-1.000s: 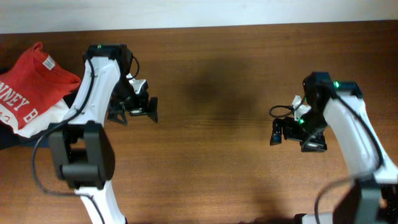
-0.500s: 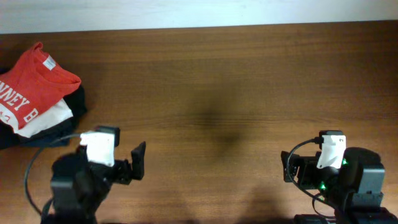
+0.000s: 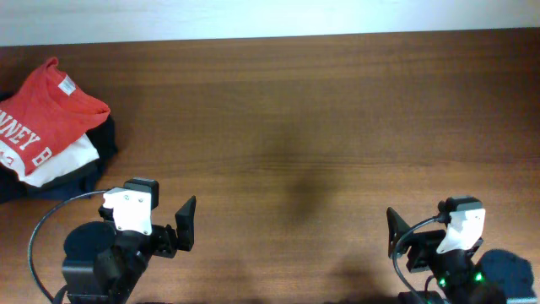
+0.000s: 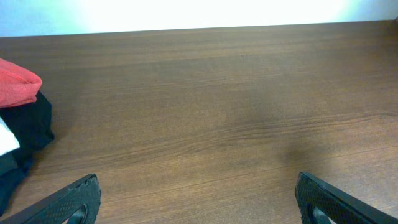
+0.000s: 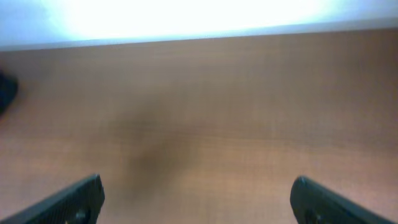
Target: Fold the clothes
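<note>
the shirt sits on a pile in the far left corner, and both grippers are spread wide with nothing in them.

the orange-red short-sleeved t-shirt (image 3: 46,105) of thin cloth, with big white letters on it, lies at the far left side of the brown wooden table (image 3: 321,110). it rests on top of a plain white folded garment (image 3: 63,160), and a dark navy folded garment (image 3: 103,139) sticks out under and beside them. the left gripper (image 4: 198,186) is down at the near edge of the table, well apart from the shirt. its two black fingers (image 4: 68,199) are spread far apart and only bare wood shows between them. the right gripper (image 5: 196,186) is at the near edge on the other side, with its fingers spread wide too. its camera picture is blurry. from the left wrist camera, only a red edge of the shirt peeks in at the left.
</note>
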Tool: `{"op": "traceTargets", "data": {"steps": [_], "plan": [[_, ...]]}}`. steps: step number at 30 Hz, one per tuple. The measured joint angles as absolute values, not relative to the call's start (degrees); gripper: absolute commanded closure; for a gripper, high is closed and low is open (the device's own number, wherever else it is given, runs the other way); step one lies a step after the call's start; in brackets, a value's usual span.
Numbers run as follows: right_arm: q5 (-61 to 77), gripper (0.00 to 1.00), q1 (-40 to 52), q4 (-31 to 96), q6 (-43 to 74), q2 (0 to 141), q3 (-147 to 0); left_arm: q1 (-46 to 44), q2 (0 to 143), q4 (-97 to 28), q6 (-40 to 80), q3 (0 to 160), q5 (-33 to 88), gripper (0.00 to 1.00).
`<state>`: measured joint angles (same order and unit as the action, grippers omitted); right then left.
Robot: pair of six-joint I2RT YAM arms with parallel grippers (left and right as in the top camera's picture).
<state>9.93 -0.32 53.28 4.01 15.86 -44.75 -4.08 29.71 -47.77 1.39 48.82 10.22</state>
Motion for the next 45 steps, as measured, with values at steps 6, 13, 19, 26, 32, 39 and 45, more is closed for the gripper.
{"op": "traceTargets", "data": {"steps": [6,13,19,26,32,39,45], "plan": [[9.6,0.01,-0.3,24.1,2.7,2.0,-19.6,-4.1,29.7,-47.7,1.4,48.6,10.2,0.01],[9.1,0.01,-0.3,-0.1,-4.8,0.8,-6.5,-4.1,29.7,-47.7,1.4,48.6,10.2,0.01],[7.1,0.01,-0.2,0.1,-6.5,0.6,-0.6,-4.1,29.7,-47.7,1.4,48.6,10.2,0.01],[6.2,0.01,2.1,3.6,-6.6,0.8,-0.6,-4.1,29.7,-47.7,1.4,48.5,10.2,0.01],[6.2,0.01,2.1,3.6,-6.7,0.8,-0.6,-4.1,29.7,-47.7,1.4,48.5,10.2,0.01],[6.2,0.01,2.1,3.6,-6.7,0.8,-0.6,-4.1,29.7,-47.7,1.4,48.5,10.2,0.01],[6.1,0.01,2.1,3.6,-6.7,0.8,-0.6,-4.2,24.1,-47.0,1.3,45.0,8.2,0.01]]}}
